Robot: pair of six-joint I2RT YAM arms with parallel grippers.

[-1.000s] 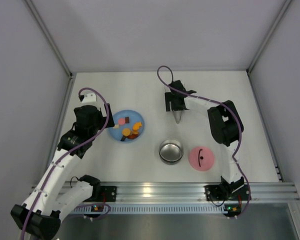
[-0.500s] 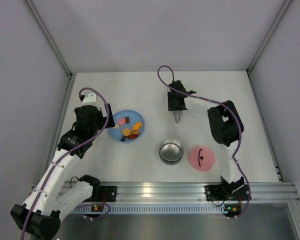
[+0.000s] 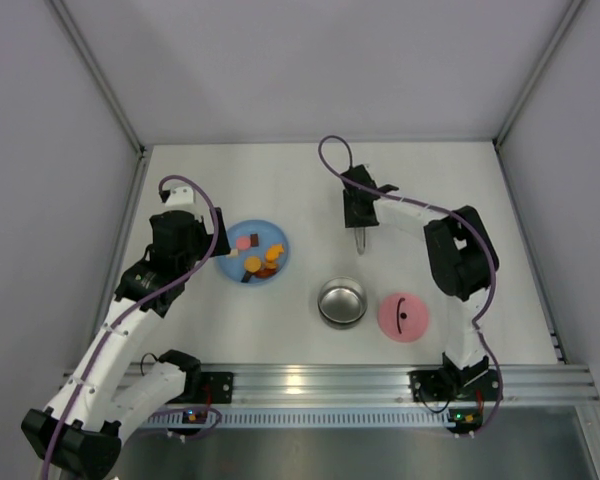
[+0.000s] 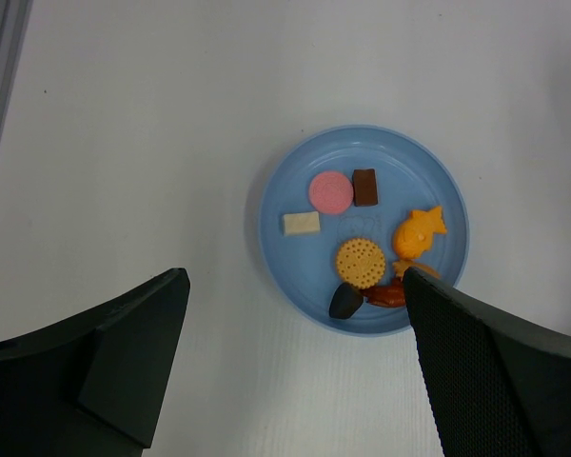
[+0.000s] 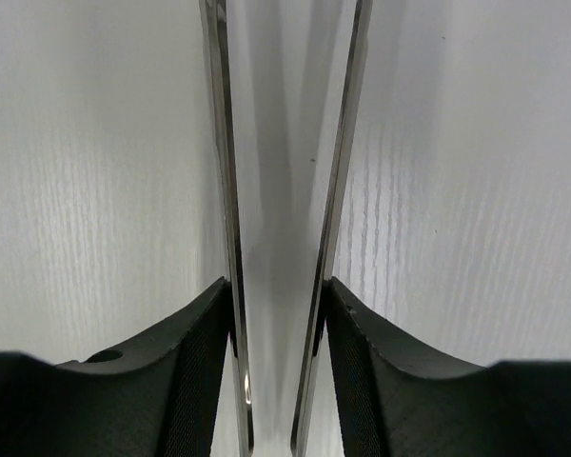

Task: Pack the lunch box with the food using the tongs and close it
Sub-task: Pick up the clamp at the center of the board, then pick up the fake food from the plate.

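On white table (image 3: 280, 180) between grey walls (image 3: 310, 70), right tool (image 5: 278, 295) pinching tongs (image 5: 221, 143), left tool (image 4: 293, 286) spread

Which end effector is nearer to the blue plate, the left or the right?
Left. The left end effector hovers open just left of the blue plate; the right end effector is far to the plate's right, gripping the tongs.
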